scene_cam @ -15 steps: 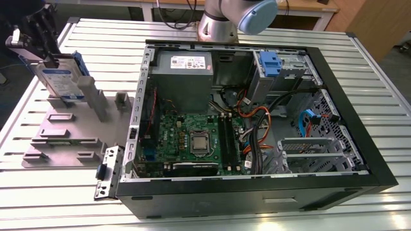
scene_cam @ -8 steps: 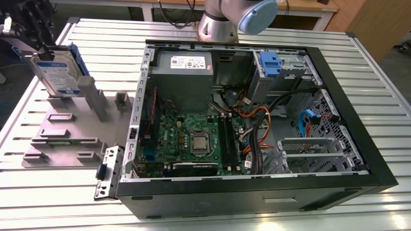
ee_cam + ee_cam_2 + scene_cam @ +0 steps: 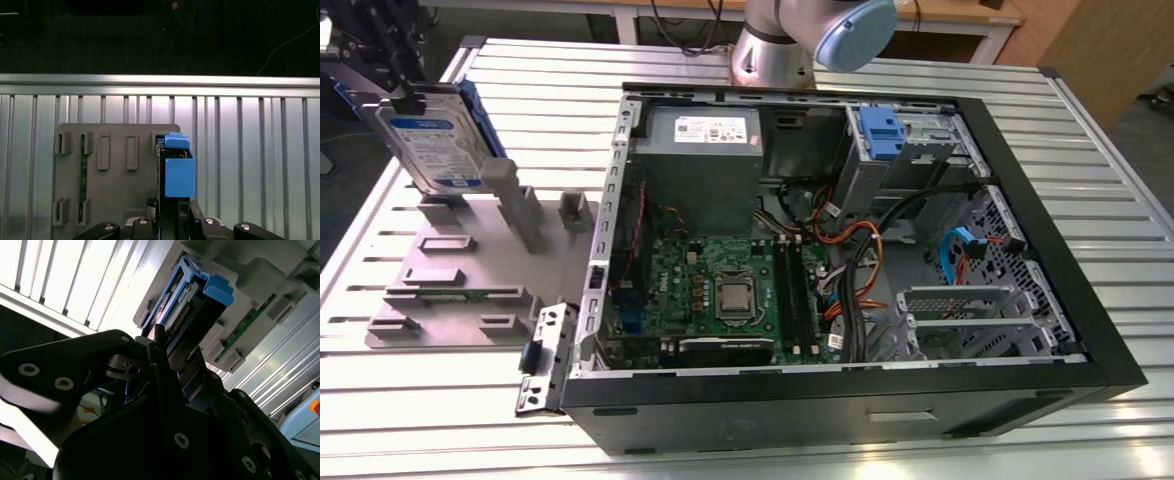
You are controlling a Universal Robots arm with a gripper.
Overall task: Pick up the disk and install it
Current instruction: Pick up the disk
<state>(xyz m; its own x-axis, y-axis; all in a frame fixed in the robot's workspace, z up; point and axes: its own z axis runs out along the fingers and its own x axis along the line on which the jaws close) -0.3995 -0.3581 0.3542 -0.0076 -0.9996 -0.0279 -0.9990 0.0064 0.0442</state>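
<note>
The disk (image 3: pixel 443 140), a silver drive with a white-and-blue label in a blue bracket, stands upright on its edge at the far end of the grey fixture plate (image 3: pixel 454 290), at the exterior view's left. My gripper (image 3: pixel 380 88) sits at the disk's upper edge, shut on it. In the first wrist view the blue bracket (image 3: pixel 179 172) shows edge-on between the fingers (image 3: pixel 150 220), above the plate (image 3: pixel 115 190). In the second wrist view the gripper (image 3: pixel 167 357) clamps the disk (image 3: pixel 192 295) at its connector end. Whether the disk still rests in its slot I cannot tell.
An open black computer case (image 3: pixel 1067 250) lies on the slatted metal table (image 3: pixel 1107 130), with a motherboard (image 3: pixel 720 290), a grey power supply box (image 3: pixel 700 150) and a drive cage with a blue tab (image 3: pixel 881 135). A green memory stick (image 3: pixel 82 175) sits in the fixture. A metal bracket (image 3: pixel 540 355) lies beside the case.
</note>
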